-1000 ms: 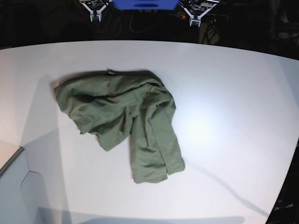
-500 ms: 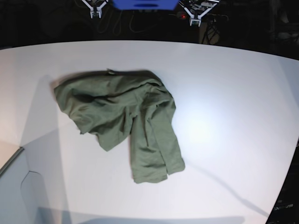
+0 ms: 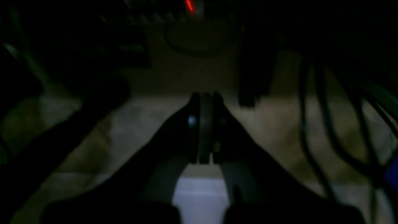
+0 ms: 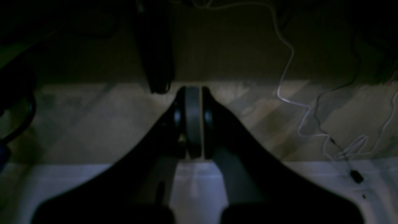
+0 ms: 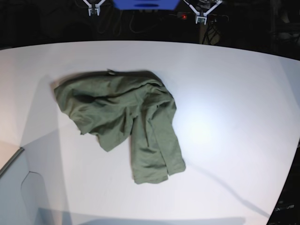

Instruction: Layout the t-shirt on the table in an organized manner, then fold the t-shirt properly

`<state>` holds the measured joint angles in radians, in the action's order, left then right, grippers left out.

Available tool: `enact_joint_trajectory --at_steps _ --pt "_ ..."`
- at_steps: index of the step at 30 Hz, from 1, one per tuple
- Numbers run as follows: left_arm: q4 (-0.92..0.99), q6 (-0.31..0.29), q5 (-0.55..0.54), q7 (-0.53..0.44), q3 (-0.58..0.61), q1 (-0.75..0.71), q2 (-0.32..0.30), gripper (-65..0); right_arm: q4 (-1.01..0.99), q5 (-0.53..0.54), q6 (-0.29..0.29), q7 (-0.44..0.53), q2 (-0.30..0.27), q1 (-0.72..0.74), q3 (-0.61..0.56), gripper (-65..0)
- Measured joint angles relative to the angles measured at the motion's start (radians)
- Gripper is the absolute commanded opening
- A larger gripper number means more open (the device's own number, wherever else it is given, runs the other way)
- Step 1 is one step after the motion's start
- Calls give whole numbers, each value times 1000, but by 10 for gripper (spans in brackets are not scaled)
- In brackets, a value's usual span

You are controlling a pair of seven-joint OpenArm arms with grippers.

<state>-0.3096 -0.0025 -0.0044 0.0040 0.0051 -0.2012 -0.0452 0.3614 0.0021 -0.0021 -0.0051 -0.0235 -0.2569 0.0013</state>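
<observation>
Both arms hang beyond the far edge of the large white table (image 5: pixel 234 93), the left gripper (image 5: pixel 202 19) and right gripper (image 5: pixel 93 11) closed on nothing. The crumpled olive-green cotton t-shirt (image 5: pixel 124 119) lies left of the table's centre, well apart from them.

There was one t-shirt (image 5: pixel 123 122), olive green and crumpled, and it was the only garment. It lay on one table (image 5: pixel 234 93), a single white top. One grey panel (image 5: pixel 18 187) sat at the table's near corner. Two grippers showed at the far edge in the base view: one left gripper (image 5: pixel 202 18) and one right gripper (image 5: pixel 93 11), each with two jaws pressed together in its wrist view. One blue block (image 5: pixel 145 4) sat between them. One red light (image 5: pixel 184 17) glowed beside the left gripper. One white cable (image 4: pixel 289 62) trailed across the floor in the right wrist view.
</observation>
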Motion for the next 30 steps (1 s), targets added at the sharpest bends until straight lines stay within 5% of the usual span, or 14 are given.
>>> enact_joint_trajectory --at_steps 13,19,25,30 --pt "-700 -3 -4 27 -3 -420 -116 -650 795 1 6 -15 -15 -463 6 -650" --pt "-1140 -12 -189 6 -4 -618 -211 -650 1158 0 9 -9 -16 -634 7 -650" --pt "-1476 7 -355 129 -22 -720 -333 -650 1433 -3 6 -172 -48 -694 10 -650" --pt "-1639 11 -426 126 -151 -737 -343 -650 1599 -3 11 -297 -63 -666 46 -650"
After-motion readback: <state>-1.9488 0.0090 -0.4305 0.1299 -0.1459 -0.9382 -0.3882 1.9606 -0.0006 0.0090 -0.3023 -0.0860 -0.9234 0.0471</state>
